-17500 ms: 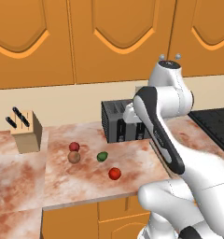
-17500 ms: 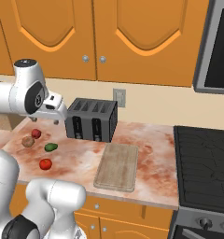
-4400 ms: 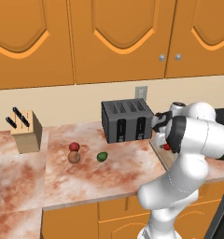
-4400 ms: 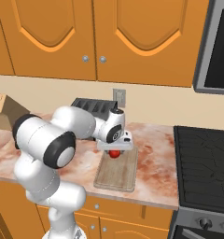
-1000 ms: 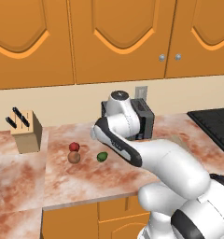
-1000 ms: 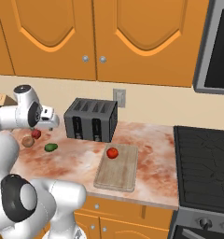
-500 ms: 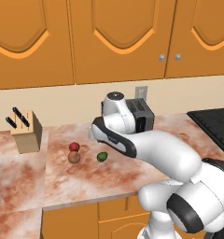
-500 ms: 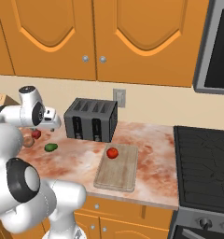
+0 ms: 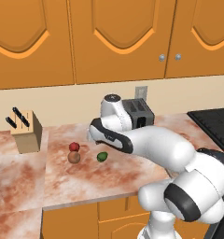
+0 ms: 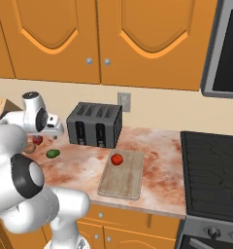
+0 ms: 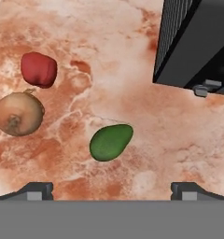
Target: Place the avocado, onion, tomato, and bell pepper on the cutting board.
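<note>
Both fingers (image 11: 37, 189) wide over avocado (image 11: 111, 142)

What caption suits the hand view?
Open gripper above avocado, with onion, red bell pepper and toaster nearby.

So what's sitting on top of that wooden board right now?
A single red tomato rests on the cutting board, near its far left corner. The rest of the board is bare wood, with nothing covering it.

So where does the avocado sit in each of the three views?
Left base view: avocado mid-left on the counter, right of the onion.
Right base view: avocado far left, left of the toaster.
Hand view: avocado centre.
Shared landmark: the toaster.
</note>
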Tool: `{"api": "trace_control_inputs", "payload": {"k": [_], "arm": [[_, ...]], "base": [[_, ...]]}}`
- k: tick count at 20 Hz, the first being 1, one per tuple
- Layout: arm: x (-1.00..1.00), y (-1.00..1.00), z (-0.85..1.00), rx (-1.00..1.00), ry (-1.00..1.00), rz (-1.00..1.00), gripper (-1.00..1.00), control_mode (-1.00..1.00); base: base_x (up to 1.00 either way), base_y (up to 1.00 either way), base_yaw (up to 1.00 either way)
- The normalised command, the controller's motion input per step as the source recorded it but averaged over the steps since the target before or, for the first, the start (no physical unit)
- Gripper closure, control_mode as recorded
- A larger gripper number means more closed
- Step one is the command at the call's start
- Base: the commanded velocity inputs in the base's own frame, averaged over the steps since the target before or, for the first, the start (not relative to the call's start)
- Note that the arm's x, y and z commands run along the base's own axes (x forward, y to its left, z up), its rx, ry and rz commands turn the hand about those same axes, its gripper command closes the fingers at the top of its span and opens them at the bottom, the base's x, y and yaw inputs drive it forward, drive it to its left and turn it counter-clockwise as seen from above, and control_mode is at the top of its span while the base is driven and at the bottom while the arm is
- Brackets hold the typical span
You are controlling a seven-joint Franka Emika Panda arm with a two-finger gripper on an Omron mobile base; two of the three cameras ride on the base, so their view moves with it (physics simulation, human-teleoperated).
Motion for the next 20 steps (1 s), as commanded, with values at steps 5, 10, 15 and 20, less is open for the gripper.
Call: {"api": "trace_control_inputs", "payload": {"k": [5,10,15,20], "arm": [[0.06,0.0,-0.24,0.0,0.06,0.0,-1.0,-1.0],[0.1,0.0,-0.17,0.0,0.05,0.0,-1.0,-1.0],[0.12,0.02,-0.14,0.0,0.03,0.0,-1.0,-1.0],[0.12,0.05,-0.19,0.0,0.04,0.0,-1.0,-1.0]], "base": [[0.0,0.0,0.0],[0.0,0.0,0.0],[0.0,0.0,0.0],[0.0,0.0,0.0]]}}
